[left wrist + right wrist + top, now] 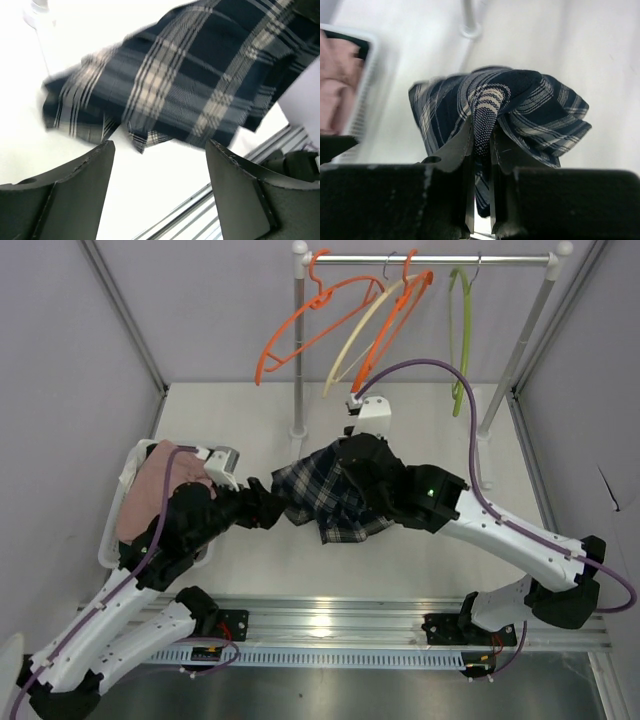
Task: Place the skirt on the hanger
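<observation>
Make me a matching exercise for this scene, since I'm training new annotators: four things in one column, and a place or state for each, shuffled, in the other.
Things
1. plaid skirt
2. pink garment
3. left gripper
4. green hanger

Places or states
A. hanging on the rail
B. lying in the white basket
C. pinched in the right gripper
D. open, nothing between its fingers

Pairs: 1-C, 2-B, 3-D, 4-A
</observation>
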Controlling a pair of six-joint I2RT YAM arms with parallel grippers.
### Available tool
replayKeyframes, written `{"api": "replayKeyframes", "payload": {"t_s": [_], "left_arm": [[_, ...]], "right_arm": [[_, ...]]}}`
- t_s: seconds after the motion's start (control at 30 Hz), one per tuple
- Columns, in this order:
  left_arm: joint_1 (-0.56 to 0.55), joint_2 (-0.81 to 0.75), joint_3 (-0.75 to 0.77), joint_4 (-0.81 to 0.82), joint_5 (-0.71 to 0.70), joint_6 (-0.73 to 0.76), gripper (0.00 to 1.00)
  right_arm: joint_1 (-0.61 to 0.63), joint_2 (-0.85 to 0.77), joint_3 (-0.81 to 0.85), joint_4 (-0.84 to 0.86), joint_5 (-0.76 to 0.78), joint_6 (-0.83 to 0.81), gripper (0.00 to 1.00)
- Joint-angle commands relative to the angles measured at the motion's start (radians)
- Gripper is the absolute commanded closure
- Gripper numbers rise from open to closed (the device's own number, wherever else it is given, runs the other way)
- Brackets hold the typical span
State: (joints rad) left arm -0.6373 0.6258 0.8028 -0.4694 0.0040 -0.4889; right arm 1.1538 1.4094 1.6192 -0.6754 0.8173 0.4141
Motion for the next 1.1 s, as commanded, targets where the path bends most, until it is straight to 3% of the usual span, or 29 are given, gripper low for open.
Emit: {"api": "replayKeyframes", "payload": {"t_s": [0.0, 0.23, 0.33, 0.7, 1.07], "left_arm": [[-0.091, 0.037, -0.033, 0.084, -0.100, -0.005, 0.20], [-0.335, 0.199, -0.097, 0.198, -0.263, -0.062, 0.14], [-0.383, 0.293, -0.131, 0.281, -0.302, -0.083, 0.10], [-0.501, 0.548, -0.143, 0.497, -0.400, -0.100, 0.10], [-0.542, 0.706, -0.116, 0.532, -0.538, -0.137, 0.10]], "right_arm": [[-0.089, -0.058, -0.068, -0.084, -0.024, 0.117, 1.00], [-0.198, -0.044, -0.235, -0.121, -0.168, 0.167, 1.00], [-0.221, -0.041, -0.280, -0.105, -0.194, 0.178, 1.00], [-0.236, -0.020, -0.268, -0.136, -0.242, 0.190, 1.00], [-0.236, -0.030, -0.239, -0.170, -0.253, 0.195, 1.00]]}}
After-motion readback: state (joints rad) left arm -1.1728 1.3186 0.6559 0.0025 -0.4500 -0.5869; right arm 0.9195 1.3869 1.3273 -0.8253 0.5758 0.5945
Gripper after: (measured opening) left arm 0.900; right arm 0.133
